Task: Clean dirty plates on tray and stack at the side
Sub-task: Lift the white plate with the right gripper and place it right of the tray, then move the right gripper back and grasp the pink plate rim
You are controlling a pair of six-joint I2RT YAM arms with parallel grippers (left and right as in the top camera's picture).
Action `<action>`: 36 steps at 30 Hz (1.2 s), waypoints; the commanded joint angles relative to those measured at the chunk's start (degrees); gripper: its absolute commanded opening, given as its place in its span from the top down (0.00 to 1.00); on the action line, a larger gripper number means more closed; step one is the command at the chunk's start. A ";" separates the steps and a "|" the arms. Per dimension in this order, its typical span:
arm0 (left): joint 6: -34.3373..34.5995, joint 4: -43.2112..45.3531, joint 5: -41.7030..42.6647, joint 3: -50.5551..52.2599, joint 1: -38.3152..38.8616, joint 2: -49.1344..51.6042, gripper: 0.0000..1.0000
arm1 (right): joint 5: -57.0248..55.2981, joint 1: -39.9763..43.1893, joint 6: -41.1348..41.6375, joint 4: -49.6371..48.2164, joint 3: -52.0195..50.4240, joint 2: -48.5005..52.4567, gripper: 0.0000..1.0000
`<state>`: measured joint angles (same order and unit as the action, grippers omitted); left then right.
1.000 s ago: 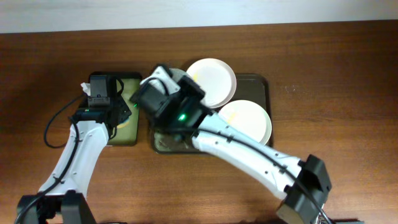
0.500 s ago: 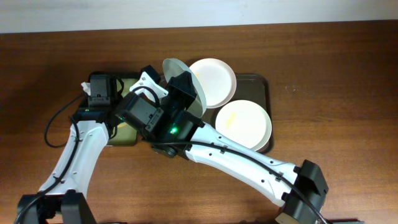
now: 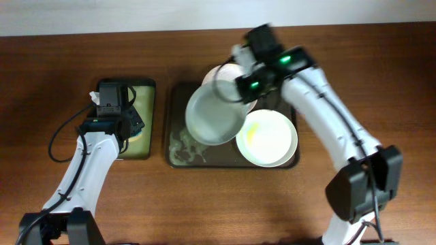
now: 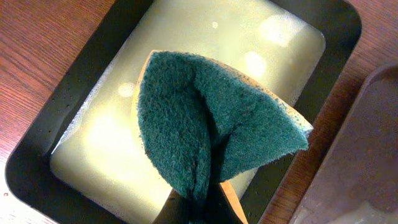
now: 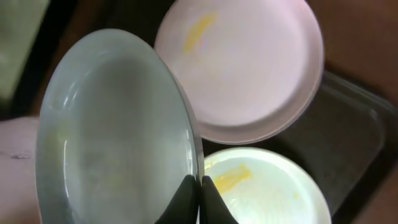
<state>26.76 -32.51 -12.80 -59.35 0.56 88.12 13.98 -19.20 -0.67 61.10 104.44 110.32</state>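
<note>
Grey plate (image 3: 214, 116) pinched at rim in narrow right claw (image 5: 199, 194), centre frame; green sponge (image 4: 211, 130) clamped in left claw (image 4: 199, 210). Counted: three plates, brown tray (image 3: 180, 148), black tray (image 4: 28, 165).

A brown wooden table (image 3: 381, 75) is carrying two trays, with a narrow strip of bare wood showing between them. The large dark brown tray (image 3: 172, 122) is lying near the middle, toward the far edge. The smaller black tray (image 3: 148, 119) is sitting just to its left, holding cloudy yellowish liquid.
</note>
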 commanded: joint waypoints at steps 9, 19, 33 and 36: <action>-0.76 -0.55 -0.02 0.17 -0.26 0.24 1.00 | 10.86 33.97 -1.44 2.29 0.02 0.81 0.96; -0.76 -0.76 0.00 0.22 -0.26 0.28 1.00 | 5.88 46.40 1.20 -9.55 -10.80 5.49 0.96; -0.74 -0.31 5.84 0.26 -0.09 0.28 1.00 | 24.22 27.30 -2.71 -11.19 -11.08 5.46 0.28; -0.76 -0.33 7.48 0.44 0.61 0.28 1.00 | 4.83 16.37 3.30 -16.00 -11.19 5.62 0.02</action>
<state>26.76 -33.17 -7.94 -59.35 0.60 88.12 33.28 3.53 -1.61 46.70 93.41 116.11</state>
